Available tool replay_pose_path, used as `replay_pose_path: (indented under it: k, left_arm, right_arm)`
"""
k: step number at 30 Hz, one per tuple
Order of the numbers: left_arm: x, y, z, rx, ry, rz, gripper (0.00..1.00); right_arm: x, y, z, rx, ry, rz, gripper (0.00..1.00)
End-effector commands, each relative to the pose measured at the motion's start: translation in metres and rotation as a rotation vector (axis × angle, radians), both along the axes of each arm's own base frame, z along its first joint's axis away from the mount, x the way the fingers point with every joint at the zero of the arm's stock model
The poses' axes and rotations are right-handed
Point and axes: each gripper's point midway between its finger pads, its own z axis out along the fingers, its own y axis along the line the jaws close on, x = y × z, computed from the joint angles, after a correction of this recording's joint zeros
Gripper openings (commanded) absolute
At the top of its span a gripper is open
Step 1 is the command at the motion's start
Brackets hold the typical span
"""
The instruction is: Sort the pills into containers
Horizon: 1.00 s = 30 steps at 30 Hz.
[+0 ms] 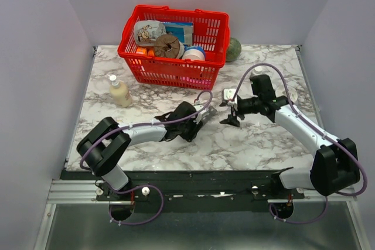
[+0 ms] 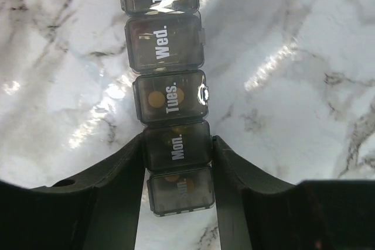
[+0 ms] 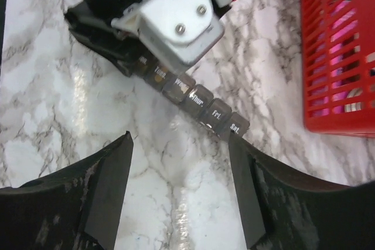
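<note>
The containers are one dark grey strip (image 2: 170, 95) of day-labelled compartments lying on the marble table. All lids in view are shut. Tan round pills show through the Tues. and Sun. lids. My left gripper (image 2: 177, 144) is shut on the strip, its fingers pressing both sides of the Mon. compartment. In the top view, the left gripper (image 1: 202, 115) and the right gripper (image 1: 229, 119) face each other across the strip (image 1: 214, 111). My right gripper (image 3: 180, 139) is open and empty, just short of the strip's Sat. end (image 3: 237, 127). No loose pills show.
A red mesh basket (image 1: 176, 71) full of goods stands at the back centre, and its side shows in the right wrist view (image 3: 340, 57). A cream bottle (image 1: 119, 92) stands at the left. A green ball (image 1: 234, 50) sits behind the basket's right corner.
</note>
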Motion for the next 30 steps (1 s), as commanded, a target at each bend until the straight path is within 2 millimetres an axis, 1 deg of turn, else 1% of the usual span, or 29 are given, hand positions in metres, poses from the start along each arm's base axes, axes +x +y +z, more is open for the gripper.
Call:
replay_pose_path:
  k: [1, 2, 3, 4, 6, 7, 8, 10, 11, 13, 14, 15, 16, 17, 18, 19, 20, 22, 24, 30]
  left_arm:
    - [-0.035, -0.012, 0.004, -0.068, 0.055, -0.168, 0.48]
    - [-0.041, -0.015, 0.006, -0.072, 0.053, -0.196, 0.48]
    - [-0.044, -0.016, 0.006, -0.076, 0.059, -0.212, 0.48]
    - [-0.05, -0.018, 0.006, -0.082, 0.077, -0.233, 0.48]
    - [-0.055, -0.02, 0.004, -0.079, 0.093, -0.243, 0.48]
    - [-0.056, -0.02, 0.002, -0.077, 0.102, -0.244, 0.48]
    - [-0.058, -0.019, 0.0, -0.078, 0.112, -0.244, 0.48]
    - [-0.06, -0.02, 0.0, -0.086, 0.121, -0.249, 0.47]
    - [-0.061, -0.02, 0.001, -0.093, 0.124, -0.249, 0.47]
    - [-0.063, -0.022, 0.001, -0.098, 0.129, -0.258, 0.47]
    - [-0.064, -0.022, 0.002, -0.101, 0.135, -0.263, 0.47]
    - [-0.067, -0.023, 0.001, -0.107, 0.145, -0.271, 0.47]
    - [-0.068, -0.024, 0.002, -0.111, 0.152, -0.276, 0.47]
    - [-0.068, -0.025, 0.001, -0.114, 0.157, -0.28, 0.45]
    - [-0.069, -0.027, 0.002, -0.119, 0.164, -0.286, 0.45]
    - [-0.07, -0.027, 0.001, -0.117, 0.17, -0.288, 0.45]
    - [-0.069, -0.028, 0.002, -0.119, 0.173, -0.289, 0.45]
    - [-0.07, -0.028, 0.001, -0.123, 0.184, -0.29, 0.45]
    - [-0.069, -0.027, 0.001, -0.129, 0.191, -0.288, 0.45]
    - [-0.07, -0.028, 0.003, -0.156, 0.219, -0.295, 0.44]
  right_arm:
    - [-0.034, -0.011, -0.028, -0.057, -0.17, 0.213, 0.81]
    - [-0.038, -0.013, -0.029, -0.064, -0.217, 0.233, 0.86]
    - [-0.046, -0.017, -0.044, -0.079, -0.22, 0.252, 0.87]
    - [-0.046, -0.017, -0.047, -0.086, -0.276, 0.277, 0.89]
    - [-0.051, -0.018, -0.056, -0.094, -0.297, 0.289, 0.89]
    - [-0.046, -0.016, -0.055, -0.091, -0.324, 0.282, 0.89]
    - [-0.043, -0.016, -0.057, -0.106, -0.333, 0.265, 0.88]
    - [-0.039, -0.008, -0.06, -0.116, -0.367, 0.259, 0.85]
    - [-0.037, -0.008, -0.065, -0.144, -0.376, 0.252, 0.8]
    - [-0.039, 0.001, -0.07, -0.161, -0.402, 0.28, 0.76]
    - [-0.041, 0.002, -0.074, -0.177, -0.408, 0.286, 0.71]
    - [-0.046, 0.009, -0.076, -0.175, -0.411, 0.309, 0.68]
    - [-0.046, 0.013, -0.075, -0.168, -0.424, 0.31, 0.66]
    - [-0.047, 0.015, -0.078, -0.175, -0.427, 0.312, 0.6]
    - [-0.051, 0.022, -0.079, -0.174, -0.433, 0.326, 0.58]
    - [-0.049, 0.026, -0.077, -0.171, -0.449, 0.318, 0.56]
    - [-0.047, 0.027, -0.083, -0.197, -0.448, 0.31, 0.54]
    - [-0.048, 0.031, -0.086, -0.208, -0.448, 0.322, 0.52]
    - [-0.05, 0.029, -0.093, -0.228, -0.44, 0.333, 0.52]
    - [-0.053, 0.032, -0.101, -0.235, -0.47, 0.354, 0.52]
